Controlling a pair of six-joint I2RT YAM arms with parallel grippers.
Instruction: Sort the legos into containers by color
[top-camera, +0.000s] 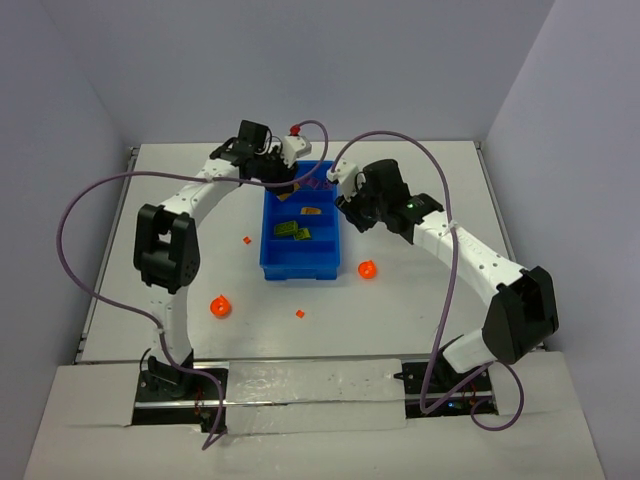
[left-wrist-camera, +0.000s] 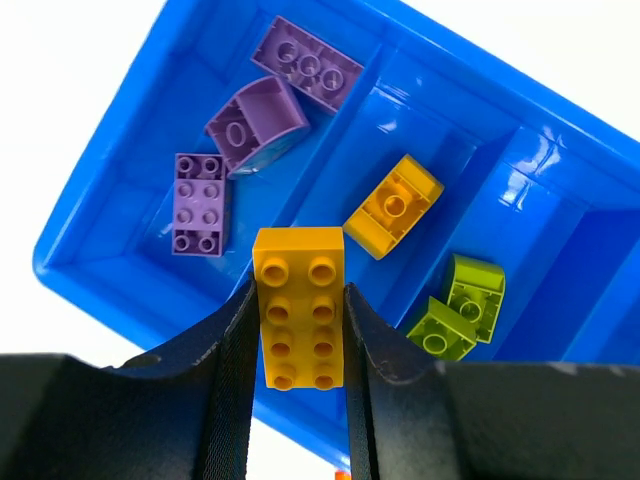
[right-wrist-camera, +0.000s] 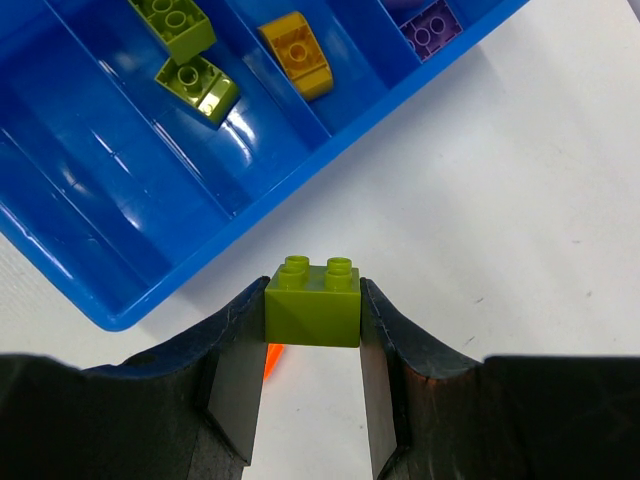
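Note:
My left gripper (left-wrist-camera: 298, 290) (top-camera: 284, 178) is shut on a yellow two-by-four lego (left-wrist-camera: 298, 310), held over the far end of the blue tray (left-wrist-camera: 470, 130) (top-camera: 266, 238). My right gripper (right-wrist-camera: 312, 290) (top-camera: 346, 207) is shut on a lime green lego (right-wrist-camera: 312, 303) above the white table, just off the tray's right side (right-wrist-camera: 110, 200). Three purple legos (left-wrist-camera: 255, 122) lie in the end compartment. One yellow piece (left-wrist-camera: 393, 205) is in the second, two lime pieces (left-wrist-camera: 474, 290) in the third.
Two round orange pieces (top-camera: 219, 306) (top-camera: 367, 269) and two tiny orange bits (top-camera: 247, 240) (top-camera: 299, 314) lie loose on the table around the tray. The tray's nearest compartment (top-camera: 300, 260) holds nothing. An orange sliver (right-wrist-camera: 270, 360) shows below the right jaws.

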